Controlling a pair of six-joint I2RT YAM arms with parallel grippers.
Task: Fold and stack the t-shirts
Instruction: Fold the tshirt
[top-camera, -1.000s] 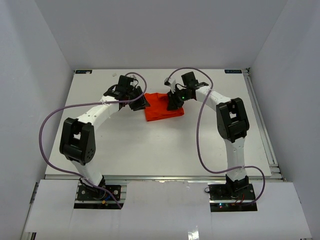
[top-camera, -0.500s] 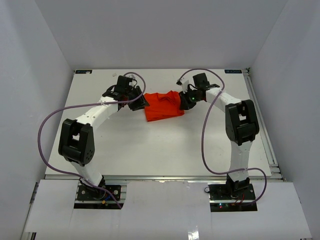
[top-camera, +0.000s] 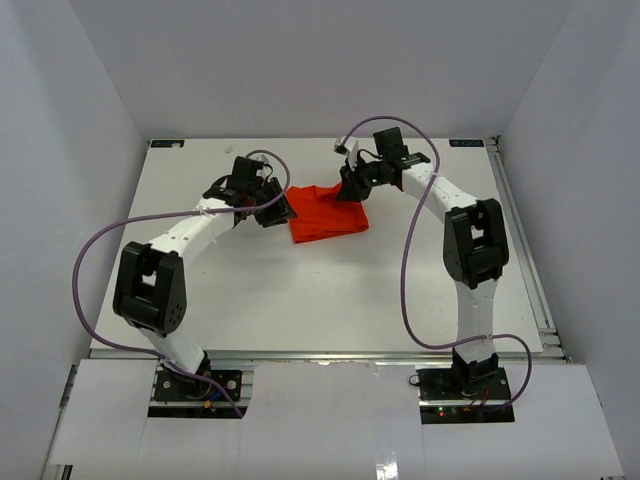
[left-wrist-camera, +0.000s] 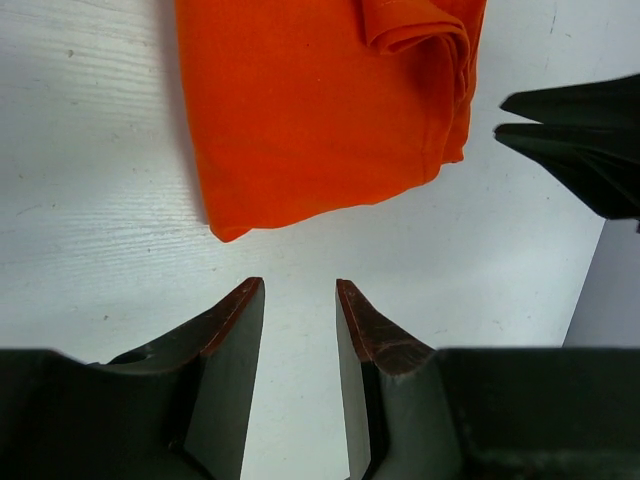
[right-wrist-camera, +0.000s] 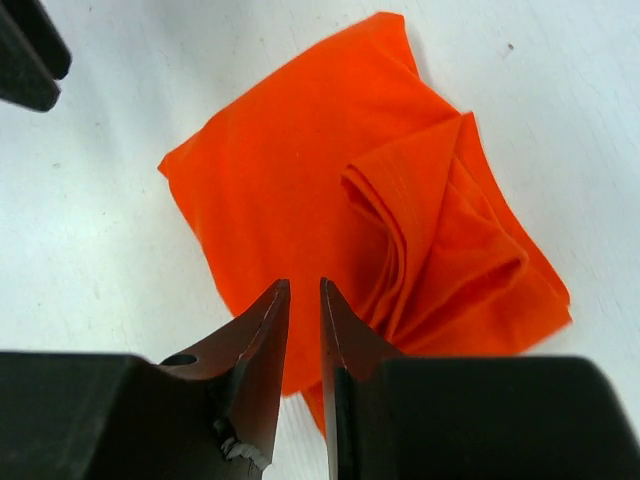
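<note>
— White walls (top-camera: 300, 70) are boxing in a pale table (top-camera: 200, 300). What is changing on it, reading from the left?
— Very little at the left gripper (left-wrist-camera: 298, 290). It is hanging just off the left side of the t-shirt (top-camera: 325, 215), and one corner of the cloth is lying just ahead of its tips. Its jaws are standing moderately apart over bare surface, gripping nothing. The shirt, folded into a rough square, is lying toward the table's far side between the two grippers. The right gripper (right-wrist-camera: 303, 288) is coming back in from beside the cloth's right edge to its far-right corner. Its jaws are narrowed to a slit, with orange showing through and nothing seen pinched.
— Meaning what?
— Folding is looking largely done. That gripper is probably lining up to tidy the bunched, rolled flap on its side.
— What is staying unclear?
— Whether those tips are touching fabric. Overhead, the gripper itself is covering that corner. The left wrist view is cropping the shirt's far edge, and the lower layers are lying hidden
</note>
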